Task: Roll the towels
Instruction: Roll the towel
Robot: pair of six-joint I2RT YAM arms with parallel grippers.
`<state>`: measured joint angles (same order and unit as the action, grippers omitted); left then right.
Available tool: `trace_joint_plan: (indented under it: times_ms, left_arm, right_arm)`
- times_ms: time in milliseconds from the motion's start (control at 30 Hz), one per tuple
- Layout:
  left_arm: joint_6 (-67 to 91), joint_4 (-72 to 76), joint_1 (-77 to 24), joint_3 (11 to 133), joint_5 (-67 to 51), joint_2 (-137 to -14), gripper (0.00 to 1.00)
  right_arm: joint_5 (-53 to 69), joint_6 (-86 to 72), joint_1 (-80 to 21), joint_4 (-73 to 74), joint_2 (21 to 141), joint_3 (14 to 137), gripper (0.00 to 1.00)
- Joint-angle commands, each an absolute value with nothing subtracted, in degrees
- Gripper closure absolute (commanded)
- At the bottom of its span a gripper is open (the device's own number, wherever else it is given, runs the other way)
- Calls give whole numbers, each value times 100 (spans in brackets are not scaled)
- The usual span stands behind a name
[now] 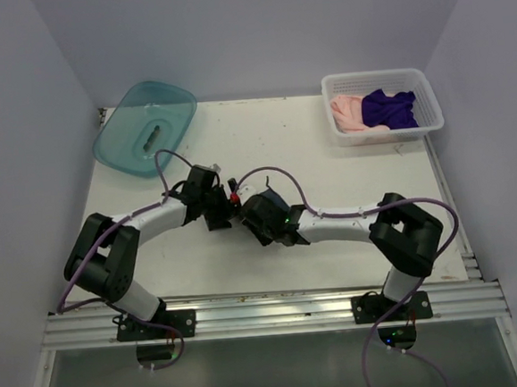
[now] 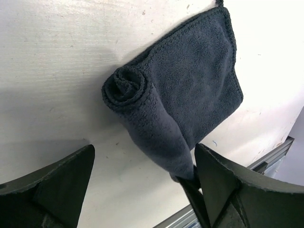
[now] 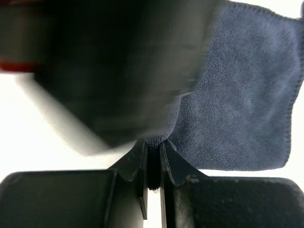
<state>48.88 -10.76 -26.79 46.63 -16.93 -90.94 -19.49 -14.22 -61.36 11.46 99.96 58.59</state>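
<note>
The dark slate-blue towel (image 2: 199, 80) lies on the white table, rolled partway, and the roll's spiral end (image 2: 126, 85) faces the left wrist camera. My left gripper (image 2: 143, 149) is open, its fingers (image 2: 61, 185) wide apart on either side of the roll without gripping it. My right gripper (image 3: 154, 142) is shut on the near end of the roll, pinching the cloth between its fingertips. The flat part of the towel (image 3: 247, 104) spreads beyond it. From above, both grippers (image 1: 220, 216) (image 1: 256, 219) meet mid-table and hide most of this towel. A pale pink towel (image 1: 349, 113) and a deep purple towel (image 1: 388, 109) lie crumpled in a basket.
A white mesh basket (image 1: 426, 100) stands at the back right corner. A teal plastic tub (image 1: 144, 126) leans at the back left. The table's front metal rail (image 1: 277, 313) runs below the arm bases. Purple walls close in on both sides.
</note>
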Motion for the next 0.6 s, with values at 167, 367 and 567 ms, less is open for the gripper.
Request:
trace_joint_plan:
  times_ms: [167,367,567]
  left_arm:
    - [4825,-827,-2654,4720,-1819,-8930,11]
    - [4895,-555,-2663,4588,-1890,-9062,18]
    - [4922,-396,-2672,4491,-1916,-9132,28]
  right_arm:
    - [798,-2091,-5265,273,9466,5335,100]
    - [1984,-2574,-4773,-236,9606,5089,100]
    - [2759,-3171,-4316,-852,9878,4756,100]
